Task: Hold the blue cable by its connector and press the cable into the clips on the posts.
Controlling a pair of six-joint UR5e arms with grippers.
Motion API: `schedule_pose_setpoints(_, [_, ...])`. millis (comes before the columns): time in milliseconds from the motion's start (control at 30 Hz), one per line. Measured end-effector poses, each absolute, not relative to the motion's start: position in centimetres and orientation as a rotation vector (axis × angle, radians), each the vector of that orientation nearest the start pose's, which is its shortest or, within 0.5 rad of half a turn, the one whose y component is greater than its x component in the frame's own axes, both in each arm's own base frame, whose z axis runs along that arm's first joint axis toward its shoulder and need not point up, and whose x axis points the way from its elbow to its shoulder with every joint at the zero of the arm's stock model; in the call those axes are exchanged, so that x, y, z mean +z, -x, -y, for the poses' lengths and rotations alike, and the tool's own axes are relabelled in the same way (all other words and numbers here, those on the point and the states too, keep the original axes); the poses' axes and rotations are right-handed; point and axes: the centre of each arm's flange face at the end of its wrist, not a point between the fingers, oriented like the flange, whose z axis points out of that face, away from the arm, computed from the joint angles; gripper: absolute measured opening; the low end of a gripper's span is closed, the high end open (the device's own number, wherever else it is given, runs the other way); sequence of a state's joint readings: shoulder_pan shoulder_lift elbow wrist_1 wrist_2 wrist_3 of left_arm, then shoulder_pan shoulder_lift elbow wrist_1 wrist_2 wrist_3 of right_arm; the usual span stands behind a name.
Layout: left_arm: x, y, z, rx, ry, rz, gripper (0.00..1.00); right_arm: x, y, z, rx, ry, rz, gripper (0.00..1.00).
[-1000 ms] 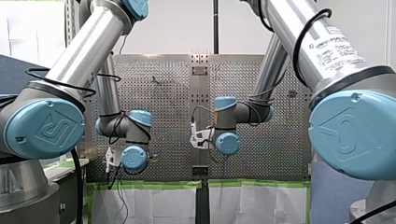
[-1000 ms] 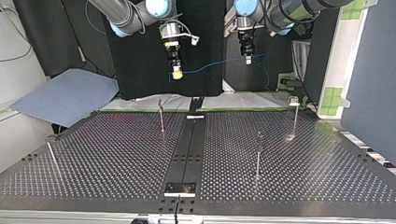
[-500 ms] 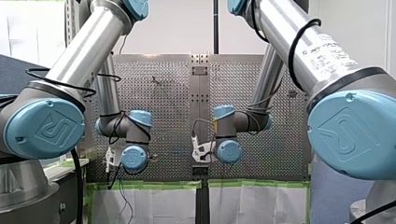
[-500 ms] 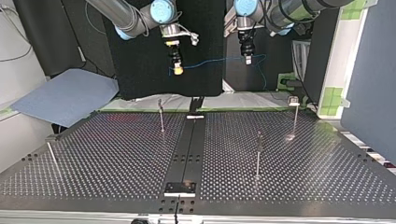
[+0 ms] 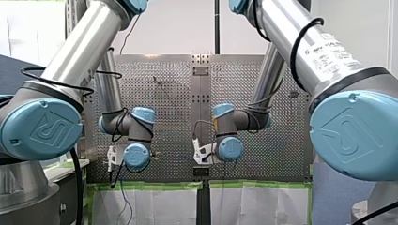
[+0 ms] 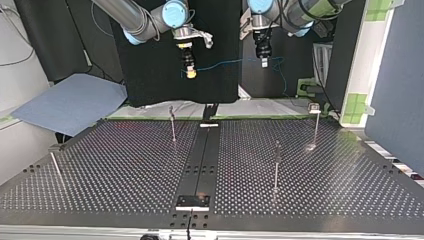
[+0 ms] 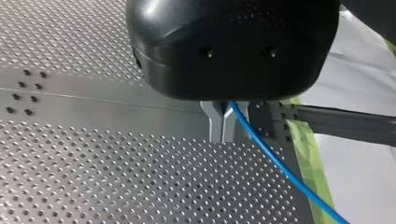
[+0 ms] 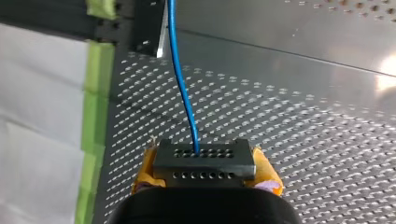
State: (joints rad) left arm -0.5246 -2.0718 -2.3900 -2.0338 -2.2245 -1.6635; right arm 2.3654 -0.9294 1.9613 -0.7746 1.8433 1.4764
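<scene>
Hanging high over the end of the table [image 6: 320, 185] nearest the arms, both grippers hide behind their own blue-capped wrist joints [image 5: 136, 157] in the front view, so only the other views show their grip. My right gripper [image 8: 204, 163], just to the top view's left of the table's dark centre strip [image 6: 200, 155], has its yellow pads [image 8: 145, 170] pressed against both ends of a black connector [image 8: 204, 158]. The connector is a flat rectangular block with two rows of small round holes, and the fingers behind the pads are cut off by the black housing. The blue cable [image 8: 183, 93], thin, smooth and round, leaves one of those holes and runs out above the strip. My left gripper [image 7: 222, 122], to the strip's right in the top view, has its two narrow grey metal fingers [image 7: 214, 123] closed flat together on the cable. The pinched part is hidden behind them and the rounded black body, and the free length runs out of view. In the top view the cable spans the air between the two grippers, sagging a little, and a loose loop beyond my left gripper is hard to follow. Four thin metal posts [image 6: 276, 165] stand on the shiny perforated table on both sides of the strip; their clips are too small to make out.
</scene>
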Motion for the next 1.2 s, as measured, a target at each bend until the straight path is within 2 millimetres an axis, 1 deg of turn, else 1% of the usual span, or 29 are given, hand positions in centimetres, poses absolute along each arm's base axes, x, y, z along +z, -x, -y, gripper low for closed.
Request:
schedule_pose_setpoints(167, [5.8, -26.0, 25.0, 0.134, 0.086, -1.732, 0.00, 7.4, -46.0, 29.4, 1.394, -1.809, 0.896, 0.00])
schedule_pose_setpoints(333, [7.3, -25.7, 25.1, 0.138, 0.095, -1.729, 0.00, 10.1, -46.7, 29.6, 1.492, -1.781, 0.889, 0.00])
schedule_pose_setpoints(500, [8.8, -26.3, 24.8, 0.141, 0.117, -1.722, 0.00, 12.5, -46.9, 29.8, 1.544, -1.747, 0.875, 0.00])
schedule_pose_setpoints(633, [10.8, -27.8, 24.9, 0.137, 0.143, -1.698, 0.00, 14.3, -47.2, 30.0, 1.576, -1.715, 0.864, 0.00])
schedule_pose_setpoints(833, [13.5, -29.7, 25.2, 0.095, 0.163, -1.671, 0.00, 15.3, -47.7, 30.5, 1.592, -1.703, 0.856, 0.00])
schedule_pose_setpoints(1100, [16.9, -31.3, 24.7, 0.070, 0.204, -1.640, 0.00, 15.8, -48.1, 30.9, 1.599, -1.706, 0.852, 0.00])
schedule_pose_setpoints(1200, [18.3, -31.8, 24.7, 0.038, 0.218, -1.627, 0.00, 16.4, -48.7, 31.2, 1.613, -1.719, 0.841, 0.00])
